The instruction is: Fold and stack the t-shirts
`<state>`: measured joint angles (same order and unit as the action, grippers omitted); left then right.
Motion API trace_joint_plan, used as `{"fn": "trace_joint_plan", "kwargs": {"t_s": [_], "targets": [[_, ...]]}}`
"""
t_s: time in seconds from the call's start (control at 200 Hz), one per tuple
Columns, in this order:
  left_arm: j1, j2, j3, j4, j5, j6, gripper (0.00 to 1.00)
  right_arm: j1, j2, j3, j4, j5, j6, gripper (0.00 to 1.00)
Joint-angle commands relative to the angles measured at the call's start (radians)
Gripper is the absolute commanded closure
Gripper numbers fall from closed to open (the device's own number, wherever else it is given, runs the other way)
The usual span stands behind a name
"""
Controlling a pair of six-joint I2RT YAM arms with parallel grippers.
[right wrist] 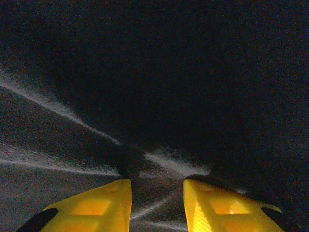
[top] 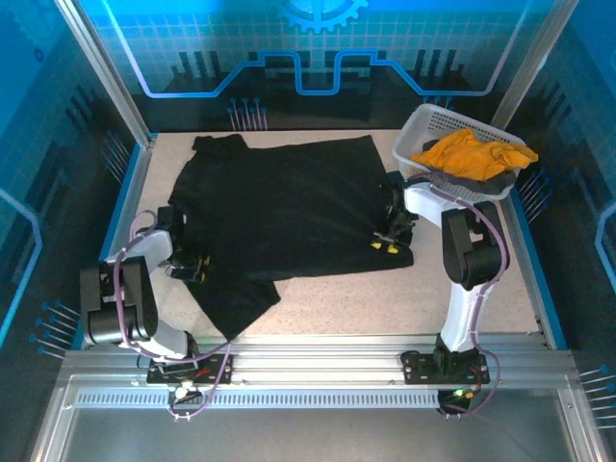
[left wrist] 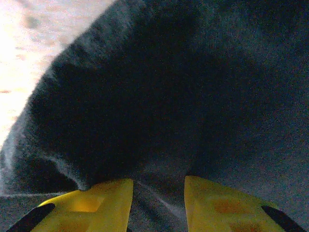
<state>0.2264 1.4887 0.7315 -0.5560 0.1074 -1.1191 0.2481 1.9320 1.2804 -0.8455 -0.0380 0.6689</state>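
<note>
Well, the bench [top: 396, 262] carries the black t-shirt [top: 289, 207] spread across its middle, with one flap trailing toward the near left. At the far right the white basket [top: 423, 123] holds the mustard t-shirt [top: 472, 152], crumpled. My left tool [top: 190, 265] is part open over a ridge of black cloth at the shirt's left edge. My right tool [top: 388, 243] is part open over a puckered fold at its right edge, creases running into the jaws. The risk, as I judge it: each pinch may be shallow, so the thin cloth could slide out when lifted, or uneven lifting could skew the fold. The trailing near flap may drag and bunch underneath.
</note>
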Motion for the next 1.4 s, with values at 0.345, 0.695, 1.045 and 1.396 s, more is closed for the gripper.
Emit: {"fn": "trace_joint_plan", "kwargs": {"t_s": [0.345, 0.695, 1.045, 1.396], "targets": [[-0.093, -0.18, 0.102, -0.247, -0.107, 0.121, 0.41, -0.046, -0.122, 0.06, -0.033, 0.007, -0.071, 0.5], [-0.382, -0.521, -0.174, -0.513, -0.024, -0.176, 0.46, -0.05, -0.368, -0.15, -0.036, -0.064, -0.024, 0.43], [-0.603, -0.258, -0.225, -0.263, 0.0, -0.288, 0.46, -0.093, -0.426, -0.241, -0.021, -0.085, -0.032, 0.41], [-0.605, -0.219, -0.184, -0.29, -0.1, -0.233, 0.95, -0.154, -0.495, -0.293, -0.032, -0.051, -0.002, 0.42]]}}
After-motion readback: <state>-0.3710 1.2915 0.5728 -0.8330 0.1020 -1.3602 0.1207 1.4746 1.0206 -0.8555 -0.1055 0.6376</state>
